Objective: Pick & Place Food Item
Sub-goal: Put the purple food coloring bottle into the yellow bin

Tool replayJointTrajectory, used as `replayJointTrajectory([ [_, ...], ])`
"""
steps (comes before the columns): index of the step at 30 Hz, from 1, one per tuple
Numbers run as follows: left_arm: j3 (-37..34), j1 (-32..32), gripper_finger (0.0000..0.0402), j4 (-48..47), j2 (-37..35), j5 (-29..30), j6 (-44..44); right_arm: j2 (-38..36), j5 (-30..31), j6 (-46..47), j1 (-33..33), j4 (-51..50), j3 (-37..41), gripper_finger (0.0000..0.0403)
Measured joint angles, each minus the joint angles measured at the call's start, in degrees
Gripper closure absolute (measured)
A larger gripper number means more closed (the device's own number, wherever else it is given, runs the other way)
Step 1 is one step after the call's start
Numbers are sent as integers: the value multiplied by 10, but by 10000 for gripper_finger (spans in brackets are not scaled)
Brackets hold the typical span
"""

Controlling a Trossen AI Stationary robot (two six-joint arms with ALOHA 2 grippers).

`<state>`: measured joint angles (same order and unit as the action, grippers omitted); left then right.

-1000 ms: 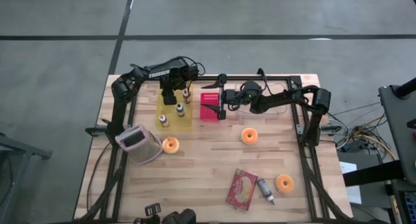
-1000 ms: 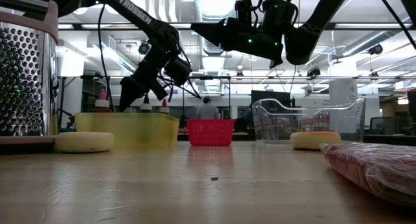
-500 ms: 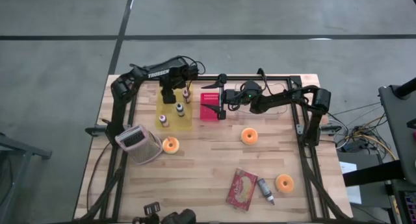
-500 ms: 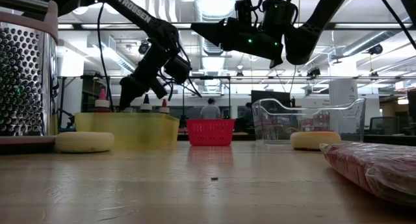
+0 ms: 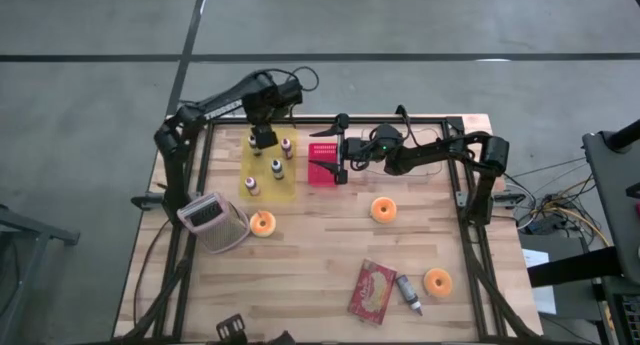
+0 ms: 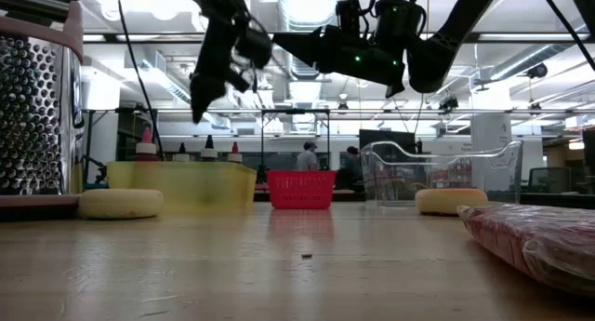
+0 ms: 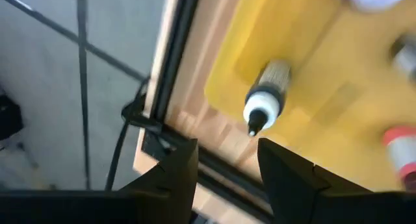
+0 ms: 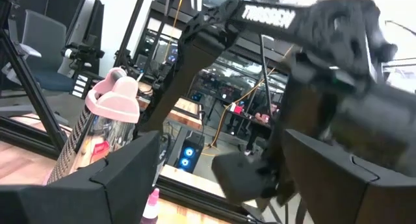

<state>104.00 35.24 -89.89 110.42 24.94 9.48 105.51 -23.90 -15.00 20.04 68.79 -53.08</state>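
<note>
I hold the left pincer (image 5: 264,137) above the yellow tray (image 5: 268,188) on the counter (image 5: 320,255), its fingers parted and empty; a small bottle (image 7: 265,106) stands just below. I am raising the left pincer. The right pincer (image 5: 331,151) waits spread over the red basket (image 5: 322,175).

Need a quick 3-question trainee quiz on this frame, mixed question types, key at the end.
1. How many orange rings lie on the table?
2. True or false: the red basket stands beside the yellow tray.
3. Which arm reaches over the yellow tray: A left, B right?

Key: 1 three. 2 true. 3 A: the left end effector hangs above its far end.
</note>
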Motion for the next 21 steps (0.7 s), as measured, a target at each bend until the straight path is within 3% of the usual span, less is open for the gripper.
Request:
replayJointTrajectory([
  [5, 49, -28, 239, 13, -26, -8, -50, 0, 0, 0, 0, 0, 0, 86],
  [10, 94, -61, 239, 66, -45, -12, -34, 0, 0, 0, 0, 0, 0, 80],
  [17, 85, -93, 238, 223, -100, -52, 4, 0, 0, 0, 0, 0, 0, 76],
  [21, 21, -102, 238, 327, -155, -81, 15, 0, 0, 0, 0, 0, 0, 80],
])
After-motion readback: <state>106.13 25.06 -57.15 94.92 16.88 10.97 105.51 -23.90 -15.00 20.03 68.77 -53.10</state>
